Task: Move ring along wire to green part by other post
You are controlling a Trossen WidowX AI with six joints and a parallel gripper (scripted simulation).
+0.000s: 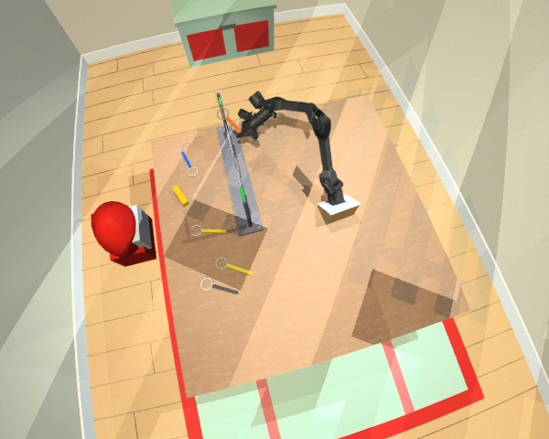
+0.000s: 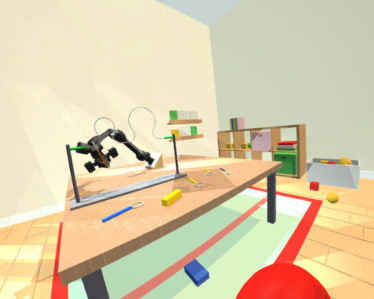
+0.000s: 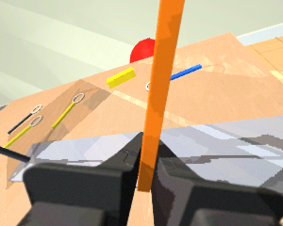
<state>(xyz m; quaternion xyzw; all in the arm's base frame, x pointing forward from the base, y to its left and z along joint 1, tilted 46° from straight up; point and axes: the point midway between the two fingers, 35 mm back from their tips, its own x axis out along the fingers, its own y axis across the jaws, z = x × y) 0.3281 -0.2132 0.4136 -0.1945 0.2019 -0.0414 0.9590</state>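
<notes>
The orange handle [image 1: 233, 124] [image 2: 101, 157] [image 3: 164, 71] is held tilted in my gripper [image 1: 240, 133] [image 2: 106, 164] [image 3: 150, 143], which is shut on its lower end. The ring [image 1: 217, 114] is around the wire, just past the inner end of the green part [image 1: 220, 101] [image 2: 77, 148] by the left post [image 2: 72, 174] of the exterior view. Whether it touches the grey wire [image 2: 141, 107] cannot be told. The grey wire rises in two loops towards the other green part [image 1: 242, 193] [image 2: 169, 137] at the other post [image 1: 248, 215] [image 2: 176, 154]. The ring is out of the wrist view.
The posts stand on a grey base [image 1: 251, 208] [image 2: 132, 186]. On the table lie a blue-handled ring [image 1: 186, 159] [image 2: 118, 213] [image 3: 186, 72], a yellow block [image 1: 180, 195] [image 2: 171, 197] [image 3: 121, 78], two yellow-handled rings and a dark-handled ring [image 1: 225, 288].
</notes>
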